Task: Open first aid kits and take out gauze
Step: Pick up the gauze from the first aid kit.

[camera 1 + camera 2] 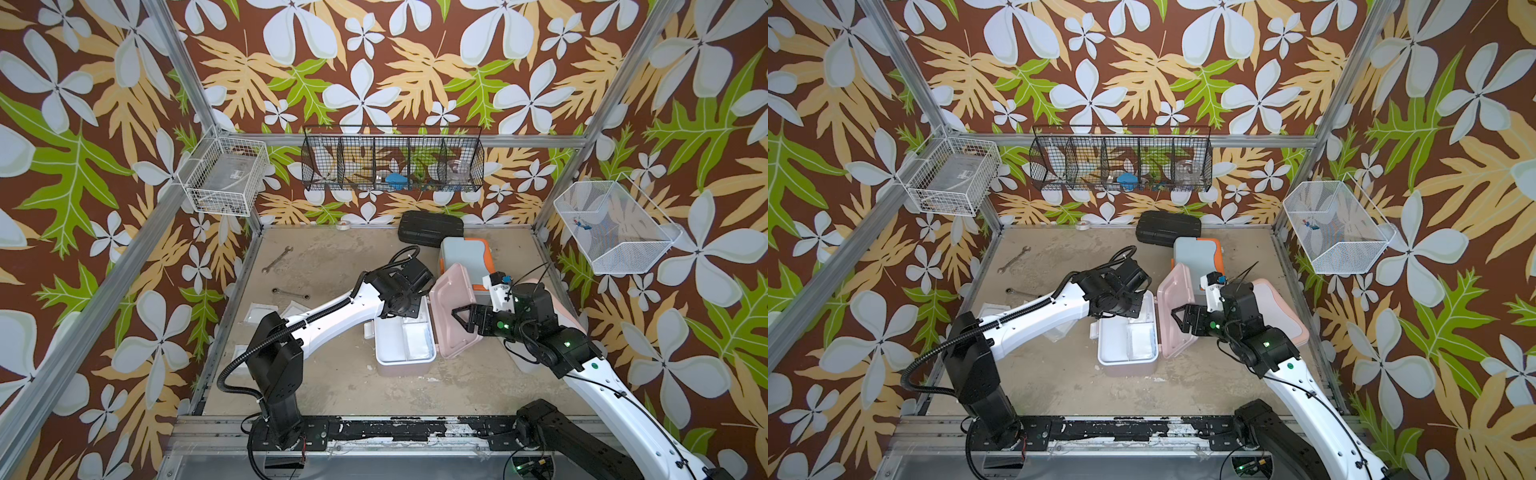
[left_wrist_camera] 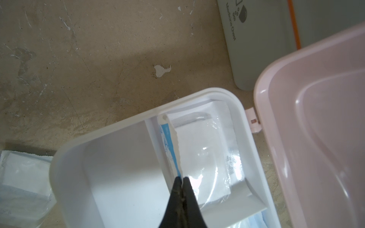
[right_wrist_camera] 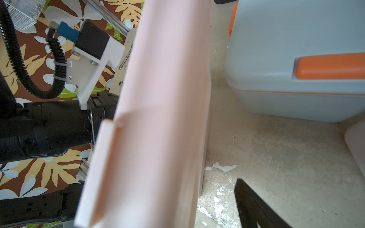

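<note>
A: What does the wrist camera give you that the top views do not?

B: In both top views your own left wrist covers the left end effector [image 2: 182, 178]. Only the left wrist view shows it: it is closed and pinches the edge of a gauze packet [image 2: 199, 150] inside the pink kit [image 1: 405, 361].

A: And the containers?

B: The pink kit is open and its lid [image 1: 451, 303] stands upright. The gauze packet lies in the compartment of the white tray [image 2: 122, 177] that is nearer to the lid. The blue kit [image 1: 463, 257] behind it is closed. Your right end effector [image 1: 459, 320] is at the edge of the lid with its jaws apart, the lid between them. Whether it touches the lid, I cannot tell.

A: What else is around?

B: More gauze packets [image 1: 259, 312] lie on the surface [image 1: 332, 386] beside your left arm. Farther back are a wrench [image 1: 277, 259], a second wrench [image 1: 291, 294] and a black case [image 1: 430, 227]. Your right arm hides most of the third kit [image 1: 1283, 316].
</note>
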